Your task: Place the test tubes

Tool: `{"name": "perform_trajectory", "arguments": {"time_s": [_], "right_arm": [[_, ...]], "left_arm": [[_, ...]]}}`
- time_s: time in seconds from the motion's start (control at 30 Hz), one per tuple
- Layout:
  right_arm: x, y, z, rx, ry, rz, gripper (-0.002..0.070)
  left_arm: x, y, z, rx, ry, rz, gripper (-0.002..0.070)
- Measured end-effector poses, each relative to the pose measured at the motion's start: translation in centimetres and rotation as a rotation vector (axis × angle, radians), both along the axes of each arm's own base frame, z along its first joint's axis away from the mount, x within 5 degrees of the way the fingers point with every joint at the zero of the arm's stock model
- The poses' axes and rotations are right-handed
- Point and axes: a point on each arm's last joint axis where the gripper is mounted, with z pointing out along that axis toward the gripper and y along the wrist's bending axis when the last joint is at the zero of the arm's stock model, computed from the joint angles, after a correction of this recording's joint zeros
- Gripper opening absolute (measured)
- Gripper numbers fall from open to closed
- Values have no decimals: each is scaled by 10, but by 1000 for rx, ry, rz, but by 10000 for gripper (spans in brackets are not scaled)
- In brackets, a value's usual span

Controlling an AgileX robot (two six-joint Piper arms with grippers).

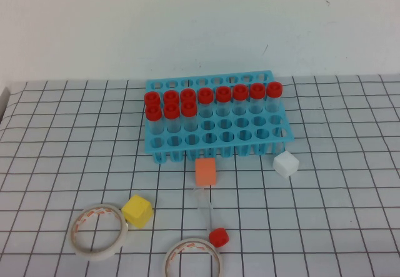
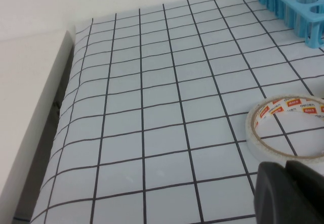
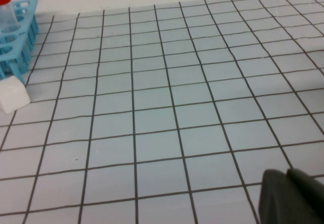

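A blue tube rack stands at the middle back of the gridded mat and holds several red-capped tubes. One clear test tube with a red cap lies flat on the mat in front of the rack. Neither arm shows in the high view. In the left wrist view my left gripper is shut and empty, just short of a tape roll. Over bare mat to the right of the rack my right gripper is shut and empty. The rack's end shows in the right wrist view.
An orange cube sits just in front of the rack, a white cube by the rack's right end. A yellow cube and two tape rolls lie near the front. The mat's left edge drops to a white surface.
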Motion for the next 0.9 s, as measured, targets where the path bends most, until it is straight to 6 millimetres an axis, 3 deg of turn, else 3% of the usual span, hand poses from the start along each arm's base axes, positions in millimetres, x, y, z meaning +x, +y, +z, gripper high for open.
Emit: {"name": "perform_trajectory", "arguments": {"time_s": [0.17,0.23,0.37,0.4,0.5,0.77,0.9], "right_arm": [[0,0,0,2,0,0,-1],[0,0,0,2,0,0,-1],[0,1,0,34,-1,3,-1],[0,3,0,86,-4,7,-1],[0,9,0,240,-10,19,-1],[1,29,7,872,-26,68,-1],[1,30,8,881,-35,81,-1]], "left_arm": [[0,0,1,7,-11,1,0],[1,-1,2,-74,-23,2,0],[1,-11,8,-626,-42,19,-1],[1,-13,14,-922,-59,30,0],[2,-11,21,-1127,-113,54,0],[3,-1,29,-1215,-243,113,-1],[2,-6,30,-1182,-190,63,-1]]}}
